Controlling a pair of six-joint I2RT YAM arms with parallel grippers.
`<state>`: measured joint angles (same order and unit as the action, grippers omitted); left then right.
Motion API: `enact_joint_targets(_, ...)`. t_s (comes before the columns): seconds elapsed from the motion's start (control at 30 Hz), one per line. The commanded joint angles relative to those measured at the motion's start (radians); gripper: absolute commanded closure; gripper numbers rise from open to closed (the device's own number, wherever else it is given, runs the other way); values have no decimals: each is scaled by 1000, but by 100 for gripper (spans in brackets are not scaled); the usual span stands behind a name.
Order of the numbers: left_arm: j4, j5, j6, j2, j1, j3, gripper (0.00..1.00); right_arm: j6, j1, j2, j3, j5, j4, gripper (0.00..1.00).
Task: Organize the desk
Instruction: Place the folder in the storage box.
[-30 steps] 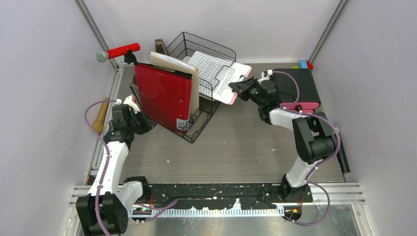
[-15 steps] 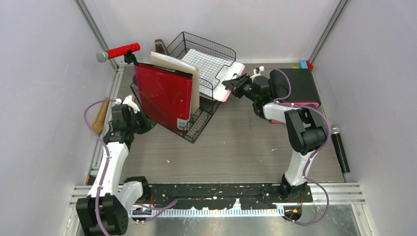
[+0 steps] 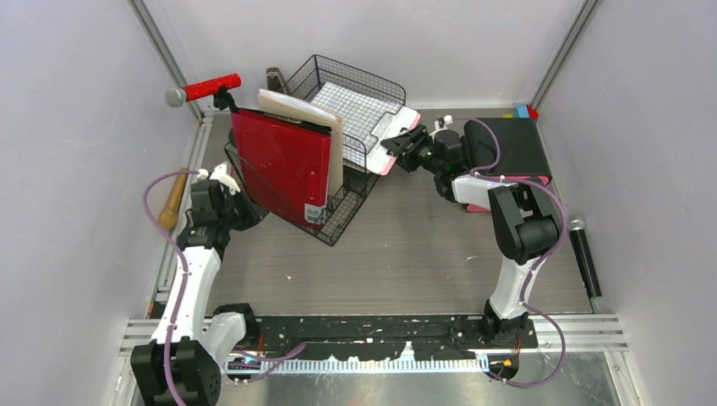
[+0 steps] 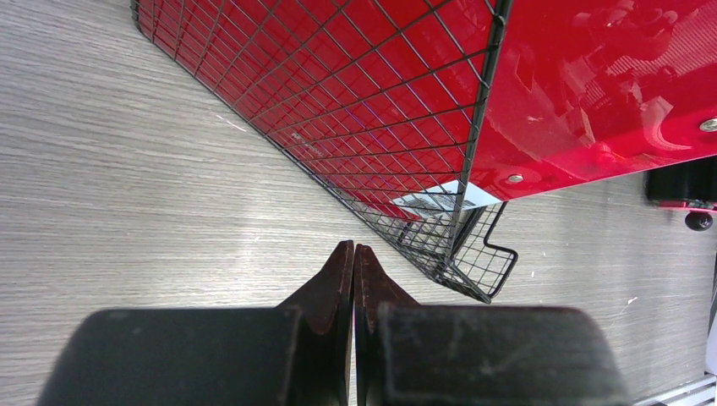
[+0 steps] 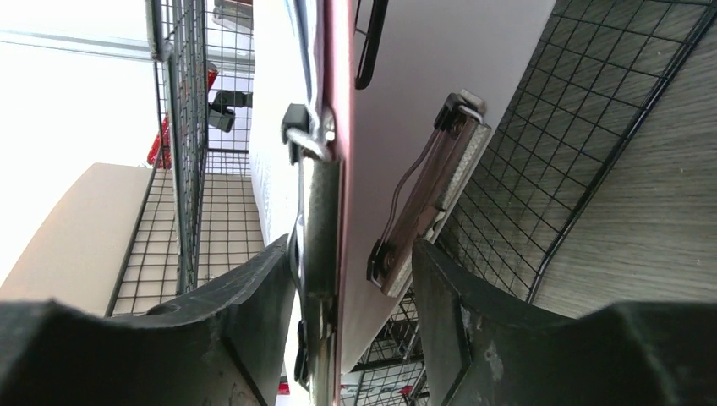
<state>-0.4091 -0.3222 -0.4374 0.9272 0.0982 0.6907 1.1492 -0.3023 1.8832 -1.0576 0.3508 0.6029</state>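
Straddling the clipboard [image 3: 404, 121] at its clip end, our right fingers [image 5: 473, 321] are open around it. We reckon it's stiff, light, slick. Left fingers [image 4: 338, 271] pressed together, empty, the hard desk surface [image 3: 406, 245] right under them.

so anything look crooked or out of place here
The wire tray rack sits skewed to the desk edges, a red binder standing on edge in its lower tray. A clipboard, between the right gripper's open fingers, juts from the upper tray. A microphone lies by the right wall.
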Motion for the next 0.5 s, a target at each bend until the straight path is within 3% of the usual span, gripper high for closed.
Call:
enact_joint_targets(0.0, 29, 0, 11, -25, -3, 12, 100, -27, 23, -116, 13, 0, 10, 42)
enact_joint_targets(0.23, 31, 0, 11, -29, -3, 10, 100, -22, 64, -170, 45, 10, 4, 43)
enact_joint_targets(0.37, 32, 0, 11, -28, -4, 10, 100, -26, 80, -177, 50, 13, -1, 54)
enact_joint_targets(0.47, 32, 0, 11, -28, -3, 10, 100, -31, 81, -169, 43, 16, -12, 69)
